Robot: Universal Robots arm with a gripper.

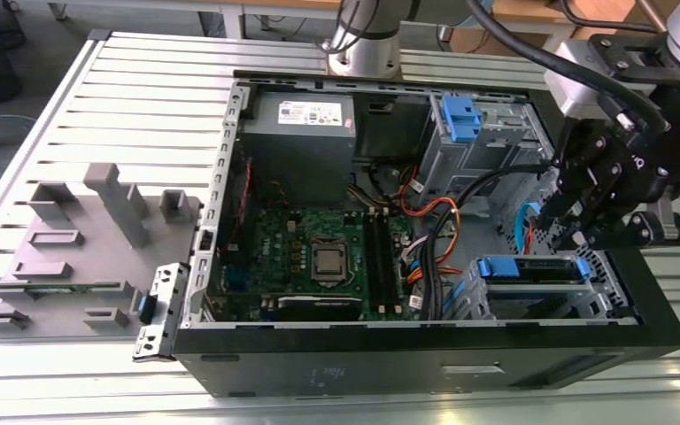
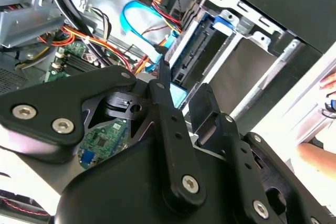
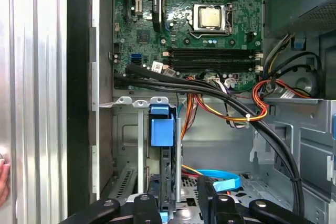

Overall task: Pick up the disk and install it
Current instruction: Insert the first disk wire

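On a ribbed metal table (image 1: 116, 97) sits an open black PC case (image 1: 435, 354), exterior view. Grey fixture blocks (image 1: 92, 239) lie on the table at the exterior view's left, well apart from the arm. Room behind: a wooden bench edge and floor with a black bin, top of frame. Inside the case: green motherboard (image 1: 316, 257), grey power-supply box (image 1: 302, 133), a bare blue bracket (image 1: 460, 119) in the upper bay. The gripper (image 1: 594, 235) hangs over the drive cage at the exterior view's right. The disk (image 1: 535, 270) sits in that cage, blue carrier showing, just beside and below the gripper. This view doesn't resolve the finger gap.

Second wrist view: black fingers (image 2: 170, 124) reach toward the cage; the disk (image 2: 191, 51) stands edge-on in its slot beyond the tips, connector edge facing out. A blue data cable (image 2: 128, 22) loops next to it, red/yellow power leads above. A gap shows between the fingers, nothing clamped, so they read as parted. A person's hand (image 2: 320, 153) is at the frame edge, outside the case.

First wrist view: straight down onto the motherboard (image 3: 189, 19) with CPU socket. The disk (image 3: 163, 150) is seated edge-on in the cage, blue tab toward the board. Fingertips (image 3: 144, 203) flank it on either side, apart; contact can't be told. Black cables (image 3: 210, 90) cross between board and cage.
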